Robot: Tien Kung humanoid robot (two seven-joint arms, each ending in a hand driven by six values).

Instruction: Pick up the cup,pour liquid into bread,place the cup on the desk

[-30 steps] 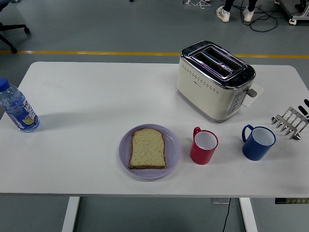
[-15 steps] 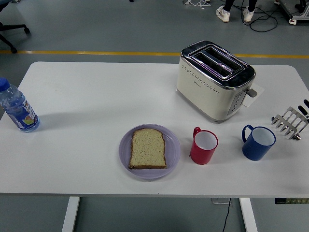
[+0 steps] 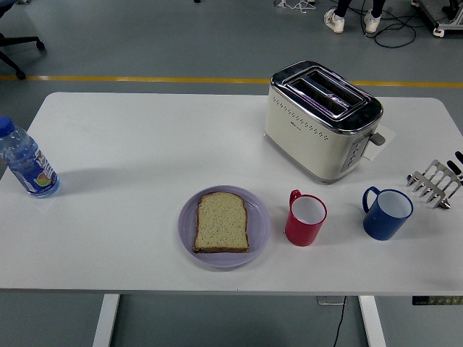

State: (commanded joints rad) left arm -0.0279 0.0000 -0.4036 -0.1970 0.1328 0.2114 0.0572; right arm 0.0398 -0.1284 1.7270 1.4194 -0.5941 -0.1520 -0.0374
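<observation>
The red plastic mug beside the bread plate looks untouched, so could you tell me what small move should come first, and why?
Probably bring the right hand, only just visible at the table's right edge, in toward the red plastic mug. The mug stands upright beside the lilac plate holding the slice of bread, and nothing grips it yet. The blue mug stands between them, so it should pass clear of that.

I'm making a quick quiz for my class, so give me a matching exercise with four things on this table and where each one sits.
Things:
1. water bottle
2. toaster
3. slice of bread
4. blue cup

Places:
A. on the purple plate
B. right of the red cup
C. at the table's left edge
D. far side, behind the cups

Pairs: 1-C, 2-D, 3-A, 4-B
</observation>
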